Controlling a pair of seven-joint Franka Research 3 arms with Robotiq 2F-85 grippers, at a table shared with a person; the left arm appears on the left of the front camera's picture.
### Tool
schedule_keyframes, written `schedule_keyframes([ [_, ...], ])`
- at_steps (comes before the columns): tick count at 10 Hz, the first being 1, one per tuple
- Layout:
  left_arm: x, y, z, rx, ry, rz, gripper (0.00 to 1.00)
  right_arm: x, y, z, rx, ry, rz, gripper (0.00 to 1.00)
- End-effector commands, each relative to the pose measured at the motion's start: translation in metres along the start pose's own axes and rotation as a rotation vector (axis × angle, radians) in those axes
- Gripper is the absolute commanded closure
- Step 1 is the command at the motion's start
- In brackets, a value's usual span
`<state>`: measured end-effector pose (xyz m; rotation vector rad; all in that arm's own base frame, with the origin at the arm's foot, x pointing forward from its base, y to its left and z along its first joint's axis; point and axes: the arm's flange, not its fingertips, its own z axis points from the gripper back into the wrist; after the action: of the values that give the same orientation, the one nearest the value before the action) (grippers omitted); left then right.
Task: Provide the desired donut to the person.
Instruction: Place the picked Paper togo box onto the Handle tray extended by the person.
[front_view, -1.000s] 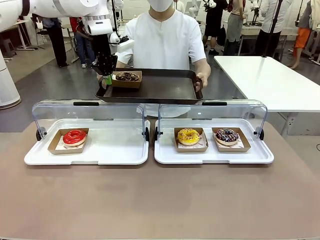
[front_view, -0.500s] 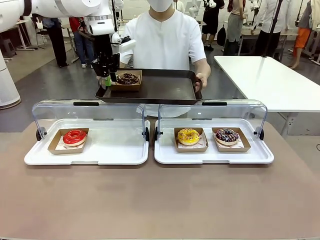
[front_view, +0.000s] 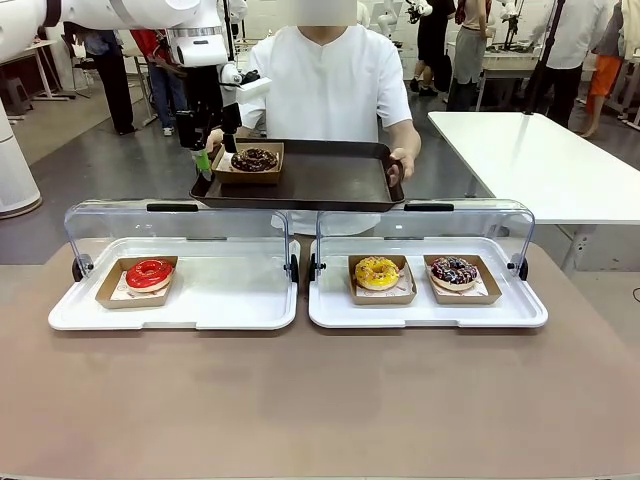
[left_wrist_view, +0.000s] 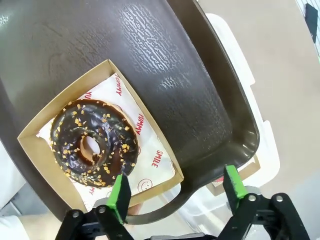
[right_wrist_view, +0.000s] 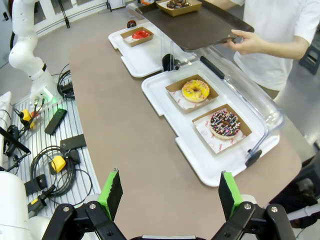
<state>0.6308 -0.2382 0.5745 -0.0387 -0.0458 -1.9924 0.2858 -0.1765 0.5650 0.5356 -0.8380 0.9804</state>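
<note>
1. The left gripper (left_wrist_view: 176, 187) stands open, empty; the chocolate donut (left_wrist_view: 93, 142) sits in its carton (left_wrist_view: 144, 117) beside one finger, on the person's (front_view: 330, 80) tray (left_wrist_view: 165, 60).
2. That finger may catch the carton's rim on withdrawal, tipping it.

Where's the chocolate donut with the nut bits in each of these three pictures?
Front view: chocolate donut in its cardboard box, at the dark tray left end, upper middle.
Left wrist view: centre-left, close up.
Right wrist view: top edge, far off.
Shared landmark: the dark tray the person holds.
</note>
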Motion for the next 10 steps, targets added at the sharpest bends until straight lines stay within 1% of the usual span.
schedule_keyframes([
  [1,0.008,-0.002,0.007,-0.013,0.039,0.03,0.03,0.001,-0.002,-0.001,0.005,-0.021,0.014,0.0],
  [2,0.012,-0.006,0.007,-0.014,0.057,0.062,0.0,0.001,-0.002,-0.001,0.005,-0.021,0.014,0.0],
  [3,0.017,-0.01,0.008,-0.004,0.08,0.073,0.0,0.001,-0.002,-0.001,0.005,-0.021,0.014,0.0],
  [4,0.026,-0.024,0.012,0.013,0.115,0.096,0.0,0.001,-0.002,-0.001,0.005,-0.021,0.014,0.0],
  [5,0.039,-0.049,0.015,0.039,0.149,0.108,0.0,0.001,-0.002,-0.001,0.005,-0.021,0.014,0.0],
  [6,0.046,-0.08,0.018,0.058,0.162,0.104,0.0,0.001,-0.002,-0.001,0.005,-0.021,0.014,0.0],
  [7,0.049,-0.118,0.018,0.084,0.135,0.069,0.0,0.001,-0.002,-0.001,0.005,-0.021,0.014,0.0],
  [10,0.048,-0.212,-0.001,0.142,0.099,0.048,0.0,0.001,-0.002,-0.001,0.005,-0.021,0.014,0.0],
])
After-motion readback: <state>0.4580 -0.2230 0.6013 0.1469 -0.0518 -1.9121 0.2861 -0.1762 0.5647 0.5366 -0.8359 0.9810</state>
